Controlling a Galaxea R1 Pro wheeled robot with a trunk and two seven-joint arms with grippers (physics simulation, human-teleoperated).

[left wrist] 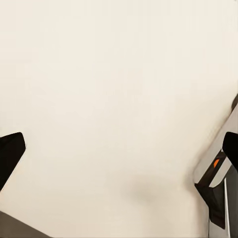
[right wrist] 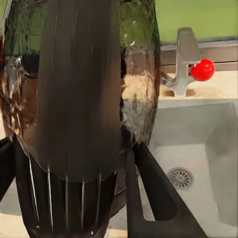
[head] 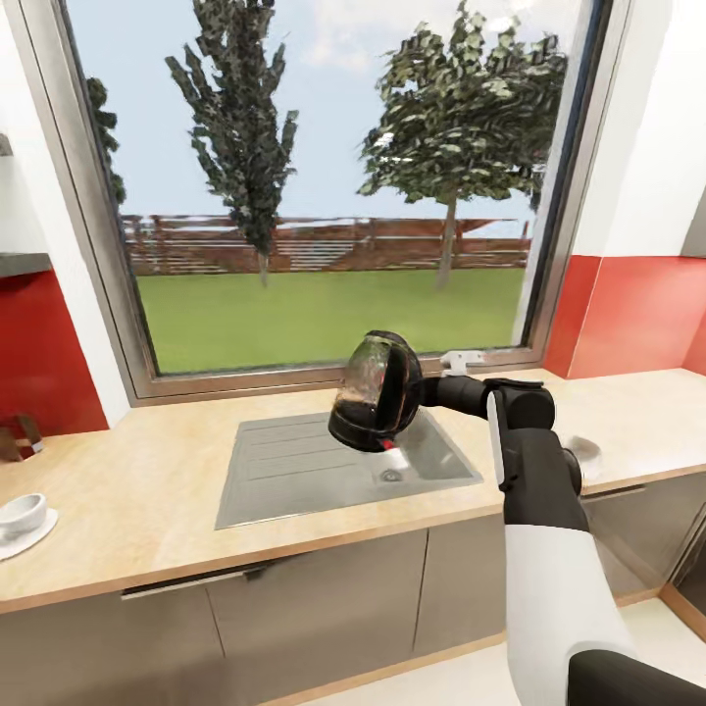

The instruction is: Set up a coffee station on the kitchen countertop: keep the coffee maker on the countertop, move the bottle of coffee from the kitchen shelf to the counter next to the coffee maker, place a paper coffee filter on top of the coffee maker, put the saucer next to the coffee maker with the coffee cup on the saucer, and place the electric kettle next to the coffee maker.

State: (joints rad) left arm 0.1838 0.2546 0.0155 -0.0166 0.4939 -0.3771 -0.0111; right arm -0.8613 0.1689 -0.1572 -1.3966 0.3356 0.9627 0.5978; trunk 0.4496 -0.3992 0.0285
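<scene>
Right fingers (right wrist: pixel 148 193) grip tilted electric kettle (head: pixel 376 390) above sink (head: pixel 294 471); left fingers (left wrist: pixel 10 153) spread.

Wide window (head: pixel 324 186) over a wooden countertop (head: pixel 137 500) — steel sink (head: pixel 333 466), red backsplash (head: pixel 637 314), grey cabinets (head: pixel 294 618).

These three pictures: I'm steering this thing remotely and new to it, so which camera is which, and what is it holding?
The big picture comes from the robot's head, looking down at a kitchen counter with a sink under a window. The right arm reaches over the sink, its gripper shut on the electric kettle, which is tilted only a little. A cup on a saucer sits at the counter's left end. The right wrist camera shows the kettle close up, with the tap behind. The left wrist camera shows two open fingertips against a pale surface.
</scene>
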